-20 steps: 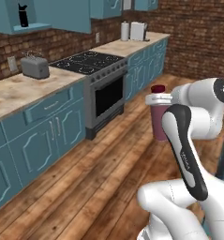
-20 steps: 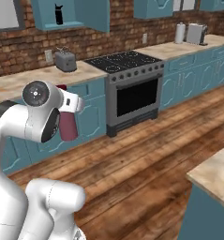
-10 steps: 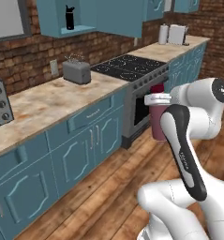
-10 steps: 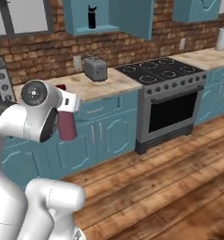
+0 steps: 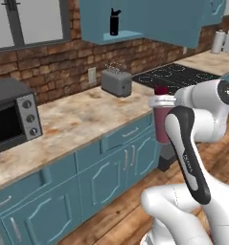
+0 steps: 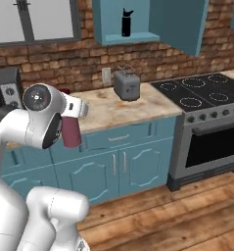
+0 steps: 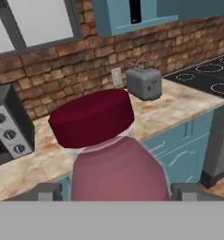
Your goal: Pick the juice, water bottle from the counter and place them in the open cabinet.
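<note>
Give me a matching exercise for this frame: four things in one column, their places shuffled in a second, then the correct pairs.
Things:
1. juice
2. water bottle
3. toaster
4. microwave

Places:
A. on the counter, below the open cabinet
B. on the counter, by the window
C. held between the jaws of the gripper, off the counter
D. standing in the open cabinet

Pairs: 1-C, 2-D, 3-A, 4-B
</note>
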Available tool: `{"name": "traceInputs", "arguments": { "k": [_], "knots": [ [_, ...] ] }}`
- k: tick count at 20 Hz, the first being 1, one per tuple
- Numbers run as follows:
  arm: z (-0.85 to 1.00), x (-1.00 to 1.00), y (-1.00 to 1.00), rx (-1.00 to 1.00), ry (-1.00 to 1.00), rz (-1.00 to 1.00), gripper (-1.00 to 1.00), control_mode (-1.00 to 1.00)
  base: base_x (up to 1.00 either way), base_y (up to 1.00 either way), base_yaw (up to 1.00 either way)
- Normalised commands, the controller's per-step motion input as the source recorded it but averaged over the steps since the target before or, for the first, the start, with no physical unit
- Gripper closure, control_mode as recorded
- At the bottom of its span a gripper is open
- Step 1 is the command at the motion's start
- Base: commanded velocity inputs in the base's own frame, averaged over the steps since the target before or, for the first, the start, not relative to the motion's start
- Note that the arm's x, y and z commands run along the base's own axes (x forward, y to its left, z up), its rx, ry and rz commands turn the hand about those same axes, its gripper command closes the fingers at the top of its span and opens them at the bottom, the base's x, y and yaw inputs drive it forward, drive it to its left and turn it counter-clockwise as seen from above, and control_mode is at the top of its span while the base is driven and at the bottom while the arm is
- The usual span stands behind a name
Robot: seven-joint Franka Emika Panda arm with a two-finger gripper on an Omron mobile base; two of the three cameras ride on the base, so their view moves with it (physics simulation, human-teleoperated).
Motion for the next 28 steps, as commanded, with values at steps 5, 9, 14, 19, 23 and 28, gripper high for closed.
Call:
{"name": "traceInputs", "arguments": {
  "k": [5,9,14,19,23,28],
  "knots": [
    [0.00,0.00,0.00,0.00,0.00,0.00,1.00,1.00,0.63,-0.38,0.34],
    [0.00,0.00,0.00,0.00,0.00,0.00,1.00,1.00,0.50,-0.64,0.25],
    [0.00,0.00,0.00,0.00,0.00,0.00,1.00,1.00,0.47,-0.81,0.12],
    [0.00,0.00,0.00,0.00,0.00,0.00,1.00,1.00,0.72,-0.56,0.01],
    [0.00,0.00,0.00,0.00,0.00,0.00,1.00,1.00,0.73,-0.07,0.01],
    [0.00,0.00,0.00,0.00,0.00,0.00,1.00,1.00,0.76,0.00,0.10]
  ]
}}
